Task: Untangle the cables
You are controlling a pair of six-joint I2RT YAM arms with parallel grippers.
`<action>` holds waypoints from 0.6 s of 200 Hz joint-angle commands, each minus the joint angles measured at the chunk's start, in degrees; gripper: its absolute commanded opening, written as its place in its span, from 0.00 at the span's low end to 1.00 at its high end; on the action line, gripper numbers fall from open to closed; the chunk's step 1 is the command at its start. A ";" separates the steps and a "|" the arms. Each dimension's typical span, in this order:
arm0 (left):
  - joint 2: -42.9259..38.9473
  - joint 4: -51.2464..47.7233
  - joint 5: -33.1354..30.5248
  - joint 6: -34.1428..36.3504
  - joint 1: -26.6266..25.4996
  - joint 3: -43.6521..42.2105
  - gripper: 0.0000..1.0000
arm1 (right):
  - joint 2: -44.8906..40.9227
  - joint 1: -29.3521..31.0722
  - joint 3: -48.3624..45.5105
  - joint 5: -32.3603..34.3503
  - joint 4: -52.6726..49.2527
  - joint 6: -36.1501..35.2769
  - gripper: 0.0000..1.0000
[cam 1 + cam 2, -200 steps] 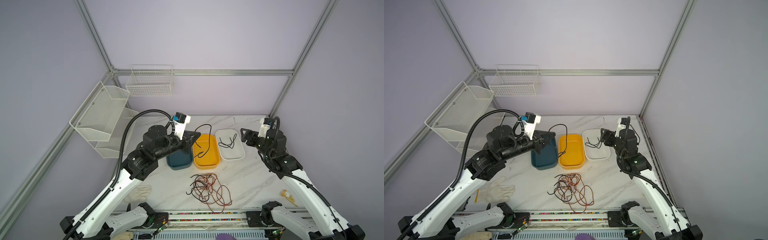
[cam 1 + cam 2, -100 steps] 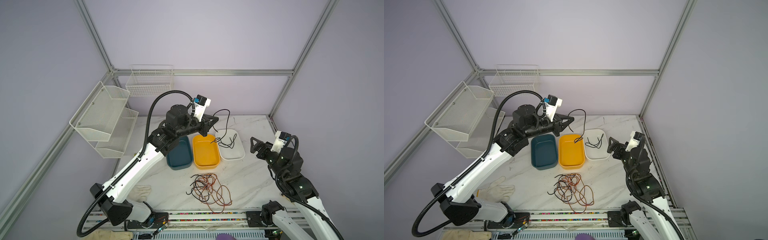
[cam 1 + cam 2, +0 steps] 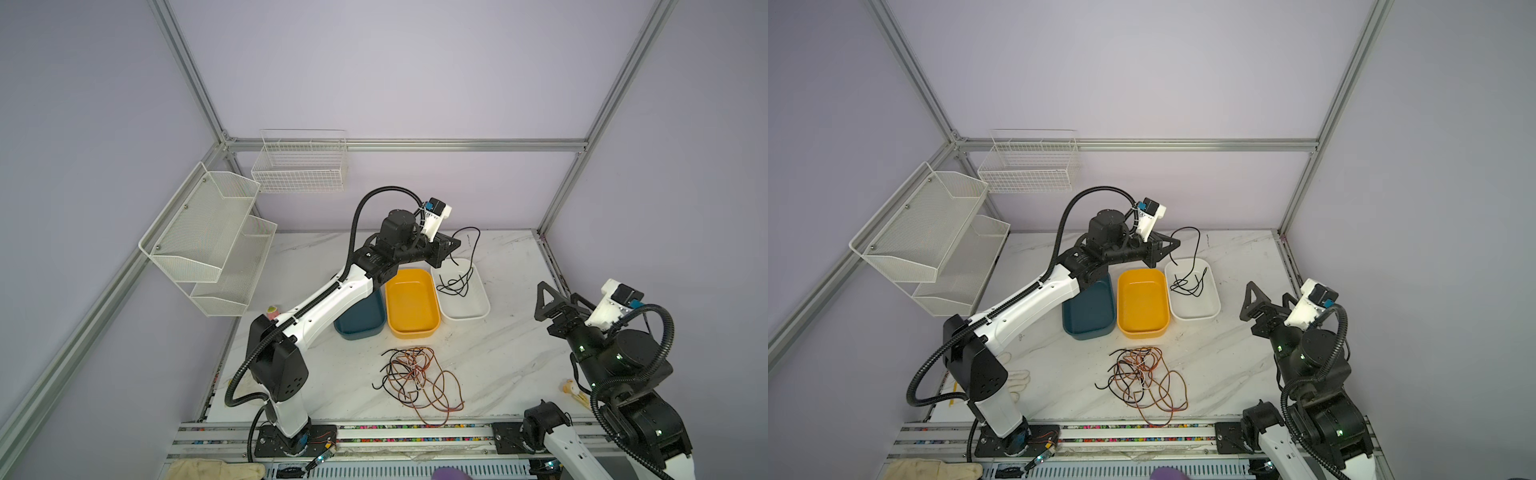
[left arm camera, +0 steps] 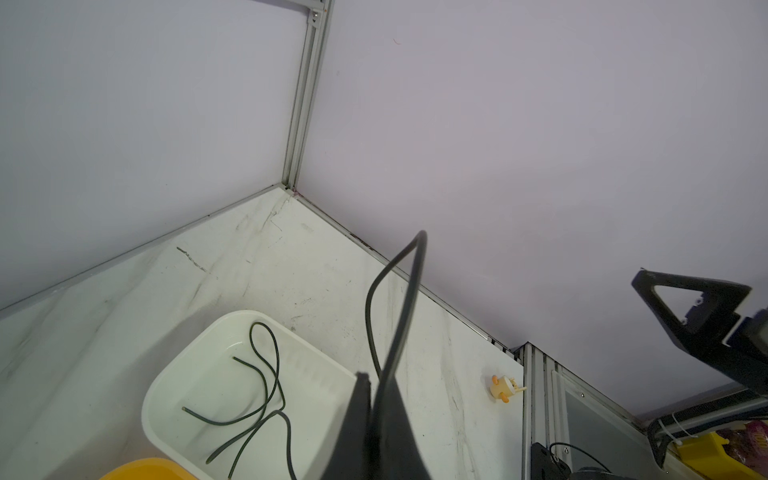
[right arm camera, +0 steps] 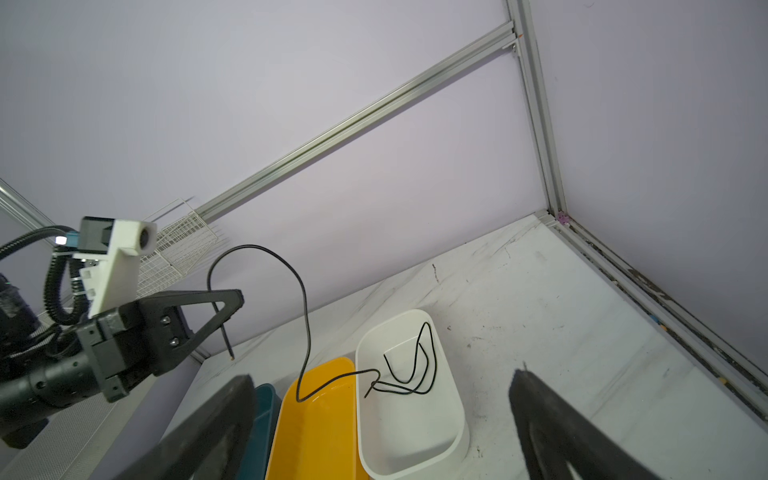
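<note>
**Left gripper (image 3: pixel 452 248) clamped on a thin black cable (image 3: pixel 478 243) over the white tray**

The left gripper is closed tight, its black fingers (image 4: pixel 361 419) pressed together around the thin black cable. It hangs in the air at the far end of the row of trays, above the back edge of the shallow white plastic tray (image 3: pixel 465 314). From the pinch the cable arches up in a tall loop, then drops down. Its lower length hangs curled in the air above the white tray. A short stub of the cable pokes out below the fingers, clear in the right wrist view (image 5: pixel 226 345).

The right gripper (image 3: pixel 557 293) is off to the right side of the white marble tabletop (image 3: pixel 507 357), well apart from the trays. It is raised, its two black triangular fingers are spread wide, and nothing sits between them.

Next to the white tray is a yellow-orange plastic tray (image 3: pixel 411 331), then a dark teal plastic tray (image 3: pixel 359 332) partly under the left arm. I can see nothing in the yellow-orange one.

Nearer the front rail, in both top views, a loose tangle of thin black, orange-brown and white cables (image 3: pixel 415 374) lies flat on the tabletop, in front of the yellow-orange tray. Neither gripper is touching it.
</note>
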 commanded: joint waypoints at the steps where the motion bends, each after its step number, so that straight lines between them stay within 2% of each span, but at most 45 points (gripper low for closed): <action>1: 2.22 4.81 1.80 -1.78 -0.48 8.01 0.00 | -1.95 0.17 -0.43 1.30 -3.08 -1.69 0.98; 120: 18.60 2.94 0.04 -3.10 -1.29 9.12 0.00 | -5.86 0.16 -4.51 2.19 -0.87 -1.58 0.98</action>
